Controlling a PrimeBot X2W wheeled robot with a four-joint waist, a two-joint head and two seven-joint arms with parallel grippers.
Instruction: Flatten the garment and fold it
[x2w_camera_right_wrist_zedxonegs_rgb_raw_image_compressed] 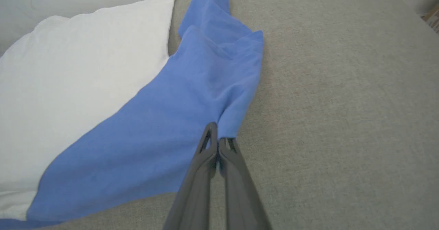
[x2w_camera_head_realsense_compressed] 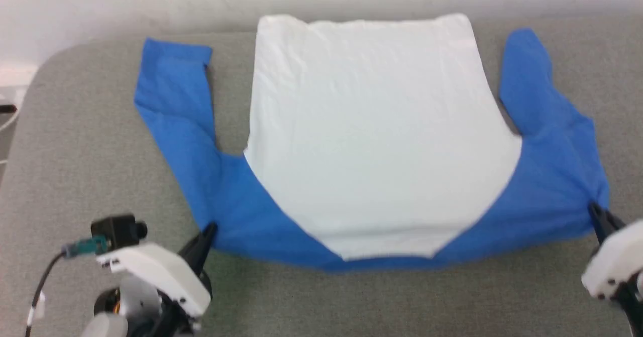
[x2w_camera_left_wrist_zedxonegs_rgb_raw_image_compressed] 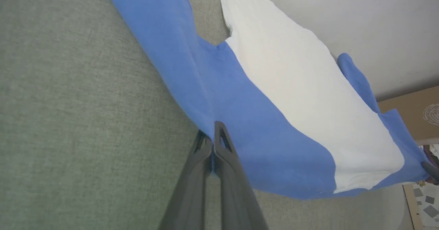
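The garment [x2w_camera_head_realsense_compressed: 371,136] lies spread on the grey table [x2w_camera_head_realsense_compressed: 75,151], white body toward the far side, blue shoulders and collar edge toward me, both blue sleeves pointing away. My left gripper [x2w_camera_head_realsense_compressed: 208,231] is shut on the garment's blue left shoulder edge; the left wrist view shows the garment [x2w_camera_left_wrist_zedxonegs_rgb_raw_image_compressed: 267,120] with cloth pinched at the left gripper [x2w_camera_left_wrist_zedxonegs_rgb_raw_image_compressed: 212,134]. My right gripper [x2w_camera_head_realsense_compressed: 597,212] is shut on the right shoulder edge. In the right wrist view the garment [x2w_camera_right_wrist_zedxonegs_rgb_raw_image_compressed: 171,120] bunches at the right gripper [x2w_camera_right_wrist_zedxonegs_rgb_raw_image_compressed: 217,139]. The shoulder line looks slightly raised between the two grips.
A pale wall [x2w_camera_head_realsense_compressed: 150,0] runs close behind the table's far edge. The table's rounded left corner [x2w_camera_head_realsense_compressed: 45,76] drops off to the floor. A cardboard box [x2w_camera_left_wrist_zedxonegs_rgb_raw_image_compressed: 411,113] stands beyond the table in the left wrist view. Bare cloth-covered surface lies on both sides of the shirt.
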